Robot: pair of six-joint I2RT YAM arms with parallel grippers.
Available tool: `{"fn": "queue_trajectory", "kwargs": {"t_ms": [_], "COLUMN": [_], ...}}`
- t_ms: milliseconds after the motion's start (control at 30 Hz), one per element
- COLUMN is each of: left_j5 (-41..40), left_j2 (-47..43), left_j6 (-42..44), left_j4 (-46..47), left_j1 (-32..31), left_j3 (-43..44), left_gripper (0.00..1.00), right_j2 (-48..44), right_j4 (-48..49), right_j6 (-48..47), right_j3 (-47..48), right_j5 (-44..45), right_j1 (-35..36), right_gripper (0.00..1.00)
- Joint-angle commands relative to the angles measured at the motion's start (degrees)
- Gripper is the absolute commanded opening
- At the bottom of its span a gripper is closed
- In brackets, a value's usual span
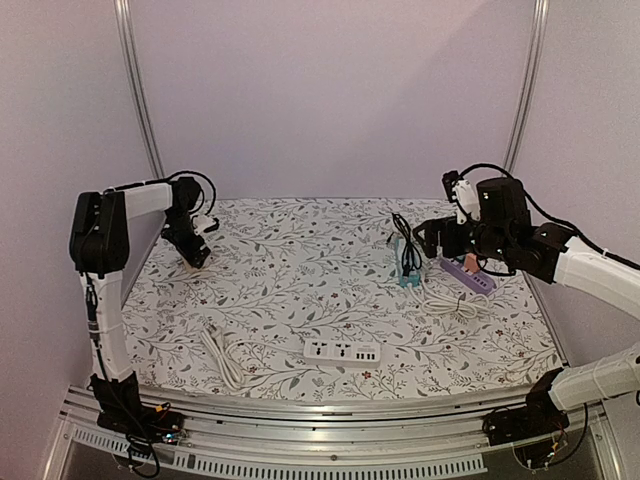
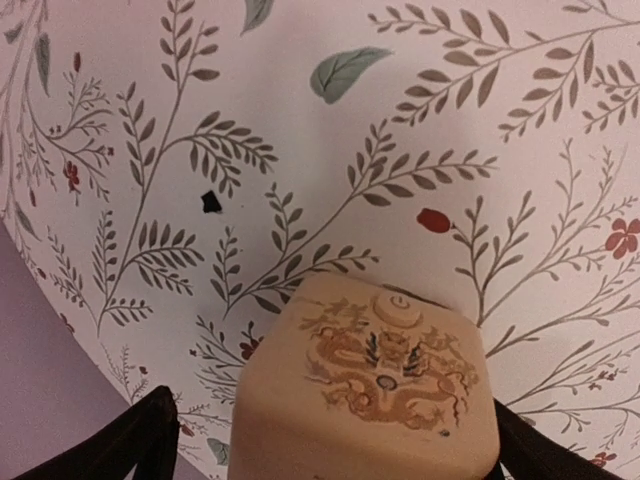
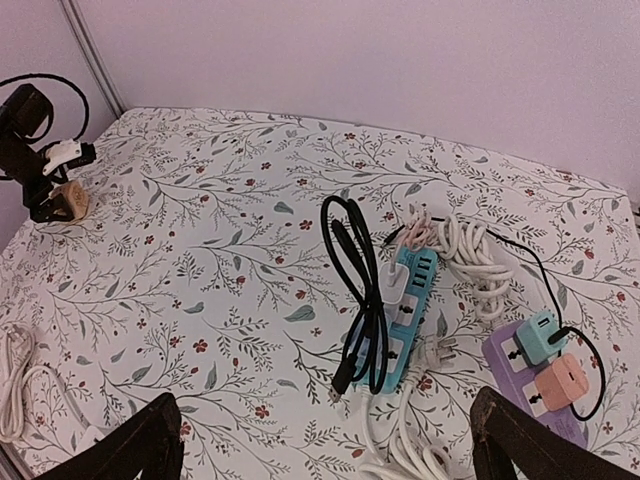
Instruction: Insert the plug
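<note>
**Tan block straddled, jaws wide**

Nearest the left wrist lens: tan block (image 2: 380, 380) with a dragon print, flat on the floral cloth (image 2: 300, 120) at the table's far left. Flanked by the left gripper (image 2: 330, 405), fingers spread wide, not clamped on it.

Farther out, by the front edge: white power strip (image 1: 342, 352), white cable (image 1: 222, 358) beside it.

At far right: teal power strip (image 3: 422, 265) draped with black cable (image 3: 368, 325), then purple power strip (image 3: 508, 355) carrying teal plug (image 3: 538, 335) and pink plug (image 3: 560, 382).

Above these, right gripper (image 3: 322, 400), fingers likewise wide apart, empty.
</note>
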Motion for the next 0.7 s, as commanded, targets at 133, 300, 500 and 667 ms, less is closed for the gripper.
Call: {"fn": "queue_trajectory", "kwargs": {"t_ms": [133,300,500,667], "left_j5": [5.99,7.35,9.56,30.89], "left_j2": [-1.77,-1.22,-3.22,-14.39], "left_j6": [1.60,2.22,-0.81,2.14], "left_j4": [-1.00,-1.08,-1.25,2.66], "left_j1": [1.78,1.96,1.52,-3.36], "left_j3": [-0.76,-1.64,-1.69,-5.01], "left_gripper": [0.71,0.49,0.00,0.00], "right_j2": [1.83,1.70,1.29,0.08], "right_j4": [0.63,0.52,0.43,-0.19], "right_j6": [0.31,0.16,0.38,-0.69], "right_j3": [0.60,0.61,0.60,2.32], "right_j5": [-0.87,-0.60,-0.78,-3.23], "right_j1": [0.31,0.32,0.36,0.31], "right_gripper": [0.99,0.99,0.99,0.99]}}
